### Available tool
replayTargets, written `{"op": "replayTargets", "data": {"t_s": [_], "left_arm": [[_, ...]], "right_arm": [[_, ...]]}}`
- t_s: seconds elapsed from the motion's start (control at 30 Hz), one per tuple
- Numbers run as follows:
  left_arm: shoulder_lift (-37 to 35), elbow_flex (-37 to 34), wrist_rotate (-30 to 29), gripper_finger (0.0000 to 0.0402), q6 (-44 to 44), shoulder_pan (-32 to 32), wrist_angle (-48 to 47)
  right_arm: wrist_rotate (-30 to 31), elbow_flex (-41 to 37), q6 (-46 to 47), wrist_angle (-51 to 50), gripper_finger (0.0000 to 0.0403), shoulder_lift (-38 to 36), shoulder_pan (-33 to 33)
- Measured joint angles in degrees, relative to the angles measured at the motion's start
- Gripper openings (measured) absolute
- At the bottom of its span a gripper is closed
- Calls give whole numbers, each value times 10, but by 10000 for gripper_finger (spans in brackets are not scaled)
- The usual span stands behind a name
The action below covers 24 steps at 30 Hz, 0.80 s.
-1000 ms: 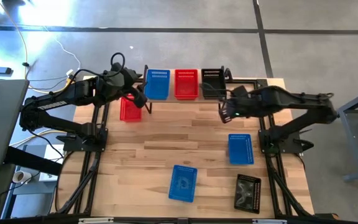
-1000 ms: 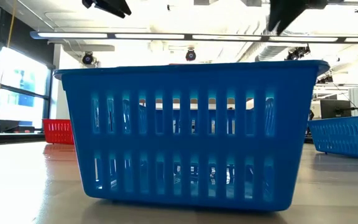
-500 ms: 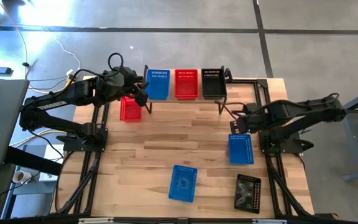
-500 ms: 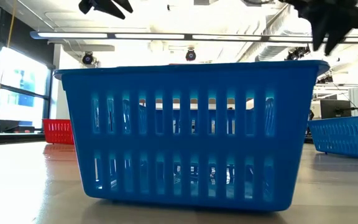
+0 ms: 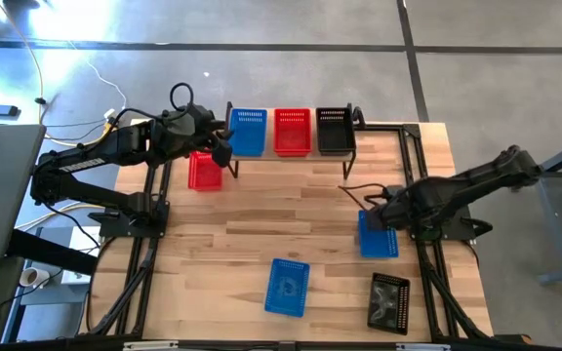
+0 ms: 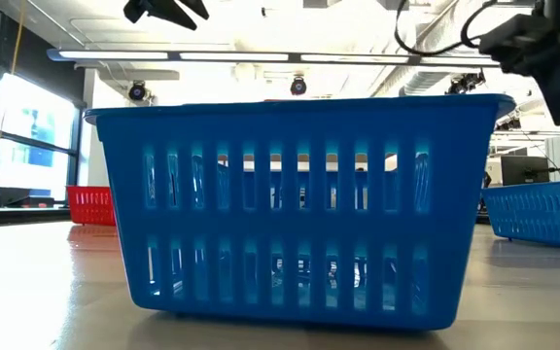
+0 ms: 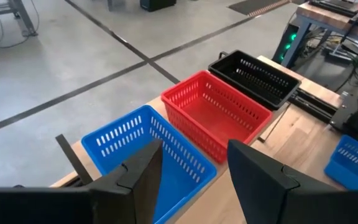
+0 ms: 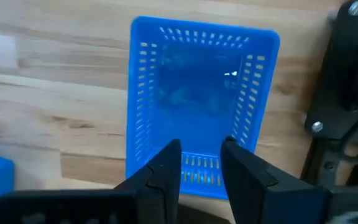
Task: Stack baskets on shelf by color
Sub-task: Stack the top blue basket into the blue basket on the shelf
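Note:
On the shelf (image 5: 291, 152) at the far edge, a blue basket (image 5: 249, 132), a red basket (image 5: 293, 132) and a black basket (image 5: 335, 130) stand side by side. On the table rest a red basket (image 5: 204, 172), a blue basket (image 5: 378, 234), another blue basket (image 5: 288, 287) and a black basket (image 5: 389, 302). My left gripper (image 7: 194, 165) is open and empty, hovering by the shelf's left end above the shelf's blue basket (image 7: 148, 149). My right gripper (image 8: 201, 165) is open, its fingers above one short end wall of the right-hand blue basket (image 8: 201, 106).
Black frame rails (image 5: 149, 244) run along the table's left and right sides. Bare wood (image 5: 281, 210) lies between the shelf and the near baskets. In the low view the nearest blue basket (image 6: 299, 209) fills the picture, with my right gripper (image 6: 552, 58) high at the right.
My right gripper has moved from beside the black basket on the shelf toward the table's near edge and down, ending over the right-hand blue basket. The baskets have stayed where they were.

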Motion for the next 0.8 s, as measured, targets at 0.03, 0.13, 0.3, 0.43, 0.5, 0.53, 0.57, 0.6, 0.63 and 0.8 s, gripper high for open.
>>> {"op": "replayTargets", "data": {"t_s": [0.03,0.13,0.3,0.43,0.5,0.53,0.57,0.6,0.63,0.8], "left_arm": [[0,0,2,170,0,0,0],[0,0,19,170,-10,0,0],[0,0,54,170,-37,0,-15],[2,0,78,170,-75,-1,-40],[2,0,80,170,-84,-6,-50],[2,0,80,170,-88,-10,-53],[2,0,80,170,-92,-14,-56],[2,0,81,170,-95,-18,-58],[2,0,80,170,-96,-22,-59],[2,0,80,170,-107,-40,-60]], "right_arm": [[0,-8,12,8,99,0,6],[0,-25,47,14,99,1,28],[-2,-40,106,15,99,1,71],[-3,-51,152,15,99,1,105],[-3,-59,175,17,99,1,122],[-3,-63,186,17,99,1,130],[-3,-69,197,18,99,1,137],[-4,-75,208,22,99,1,144],[-5,-83,216,30,99,1,151],[-8,-112,248,54,99,1,173]]}}
